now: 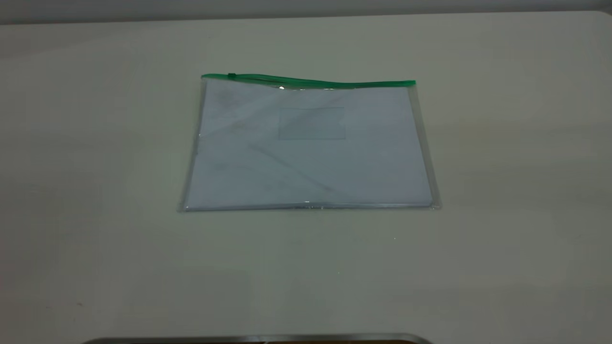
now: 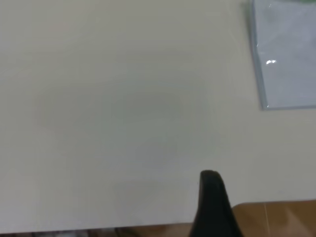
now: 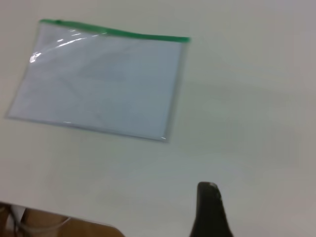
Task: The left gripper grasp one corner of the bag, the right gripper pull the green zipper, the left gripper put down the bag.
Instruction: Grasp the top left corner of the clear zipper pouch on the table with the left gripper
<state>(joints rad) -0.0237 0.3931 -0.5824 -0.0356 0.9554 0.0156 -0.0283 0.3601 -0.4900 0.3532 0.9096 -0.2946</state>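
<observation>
The bag (image 1: 308,148) lies flat in the middle of the white table, with white paper and a small clear pocket showing. The green zipper (image 1: 306,82) runs along its far edge, and its slider tab (image 1: 232,76) sits near the left end. Neither gripper shows in the exterior view. My left gripper (image 2: 213,207) shows only as one black finger over the table's edge, well away from the bag's corner (image 2: 289,54). My right gripper (image 3: 210,212) also shows as one black finger, apart from the bag (image 3: 103,79) and its zipper (image 3: 118,32).
Bare white table (image 1: 502,191) surrounds the bag on all sides. A metal-edged strip (image 1: 258,338) lies at the near table edge. Brown floor shows past the table edge in the left wrist view (image 2: 276,219) and the right wrist view (image 3: 59,229).
</observation>
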